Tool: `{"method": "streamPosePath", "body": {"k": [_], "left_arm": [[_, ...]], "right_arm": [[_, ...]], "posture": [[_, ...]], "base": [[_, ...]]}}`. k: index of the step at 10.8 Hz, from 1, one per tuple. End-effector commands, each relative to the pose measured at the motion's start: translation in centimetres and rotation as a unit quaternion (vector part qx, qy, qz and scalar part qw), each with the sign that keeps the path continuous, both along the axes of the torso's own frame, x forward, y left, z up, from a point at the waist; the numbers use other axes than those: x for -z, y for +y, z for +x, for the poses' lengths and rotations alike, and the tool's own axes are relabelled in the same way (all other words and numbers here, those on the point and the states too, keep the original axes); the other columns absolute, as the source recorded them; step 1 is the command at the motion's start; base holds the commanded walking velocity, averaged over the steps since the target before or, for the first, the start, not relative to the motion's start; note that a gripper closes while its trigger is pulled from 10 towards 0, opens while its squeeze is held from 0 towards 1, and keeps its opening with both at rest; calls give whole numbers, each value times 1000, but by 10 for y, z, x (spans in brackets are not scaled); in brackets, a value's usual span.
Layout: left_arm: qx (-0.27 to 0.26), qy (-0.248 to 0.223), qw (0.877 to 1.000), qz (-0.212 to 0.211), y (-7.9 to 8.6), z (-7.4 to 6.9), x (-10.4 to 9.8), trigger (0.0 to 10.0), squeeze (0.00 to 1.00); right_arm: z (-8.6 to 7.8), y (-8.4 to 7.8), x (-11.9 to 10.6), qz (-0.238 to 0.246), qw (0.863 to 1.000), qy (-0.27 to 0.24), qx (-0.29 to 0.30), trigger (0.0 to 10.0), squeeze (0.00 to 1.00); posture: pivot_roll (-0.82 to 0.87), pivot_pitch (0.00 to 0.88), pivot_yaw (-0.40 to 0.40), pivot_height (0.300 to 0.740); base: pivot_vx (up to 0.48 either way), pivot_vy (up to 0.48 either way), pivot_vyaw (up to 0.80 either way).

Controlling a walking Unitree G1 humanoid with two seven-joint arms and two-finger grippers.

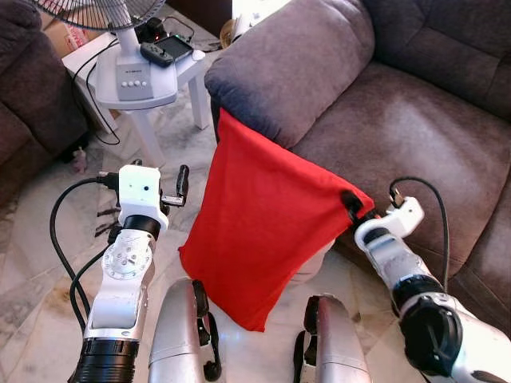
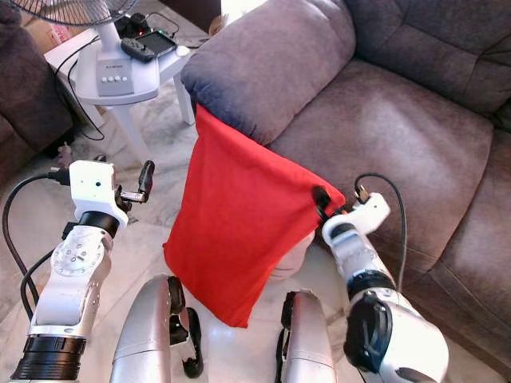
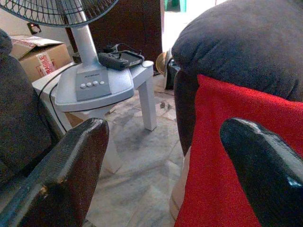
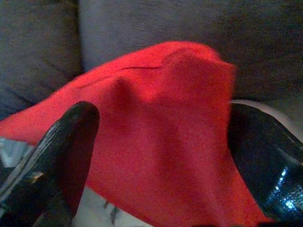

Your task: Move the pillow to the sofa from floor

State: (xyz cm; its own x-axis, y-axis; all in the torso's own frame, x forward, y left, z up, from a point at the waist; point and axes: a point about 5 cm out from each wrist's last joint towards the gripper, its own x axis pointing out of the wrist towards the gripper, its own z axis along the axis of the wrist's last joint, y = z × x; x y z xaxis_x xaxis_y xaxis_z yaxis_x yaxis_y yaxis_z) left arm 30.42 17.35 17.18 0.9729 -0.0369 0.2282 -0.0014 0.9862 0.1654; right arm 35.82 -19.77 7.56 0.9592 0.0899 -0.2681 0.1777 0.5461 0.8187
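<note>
Right gripper (image 1: 351, 203) open around red pillow (image 1: 259, 231) corner; left gripper (image 1: 182, 185) open beside it.

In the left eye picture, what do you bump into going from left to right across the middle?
Left gripper → red fabric pillow → right gripper → grey-brown sofa.
</note>
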Motion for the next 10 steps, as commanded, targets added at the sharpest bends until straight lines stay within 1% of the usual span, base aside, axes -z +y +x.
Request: {"method": "streamPosePath", "body": {"k": [1, 3, 4, 5, 6, 7, 8, 9, 10], "left_arm": [[7, 0, 1000, -2, -2, -3, -1, 10000, 0], [6, 1, 1000, 0, -1, -1, -2, 10000, 0], [9, 2, 1000, -1, -3, -1, -1, 10000, 0], [17, 2, 1000, 9, -6, -1, -1, 10000, 0], [18, 2, 1000, 10, -7, -1, -1, 10000, 0], [18, 2, 1000, 10, -7, -2, 0, 10000, 0], [18, 3, 1000, 12, -7, -3, 1, 10000, 0], [17, 3, 1000, 13, -6, -4, 1, 10000, 0], [16, 3, 1000, 15, -5, -6, 0, 10000, 0]], "right_arm": [[-3, -2, 4, 2, 1000, 5, 2, 10000, 0], [-8, -3, 13, -57, 998, 29, -11, 10000, 0], [-8, -1, 13, -65, 997, 22, -19, 10000, 0], [-10, -1, 16, -137, 989, 31, -39, 10000, 0], [-12, -2, 19, -168, 984, 42, -40, 10000, 0], [-12, 1, 20, -166, 984, 38, -42, 10000, 0], [-11, 4, 19, -159, 986, 27, -52, 10000, 0], [-12, 7, 20, -161, 984, 23, -67, 10000, 0], [-13, 6, 22, -185, 980, 26, -68, 10000, 0]], "posture": [[90, 278, -74, 592], [90, 272, -77, 592], [88, 271, -76, 592], [87, 270, -75, 592], [91, 271, -77, 592], [98, 274, -77, 592], [104, 278, -78, 592], [110, 281, -80, 592], [117, 287, -81, 592]], "base": [[0, 0, 0], [0, 0, 0], [0, 0, 0], [0, 0, 0], [0, 0, 0], [0, 0, 0], [0, 0, 0], [0, 0, 0], [0, 0, 0]]}}
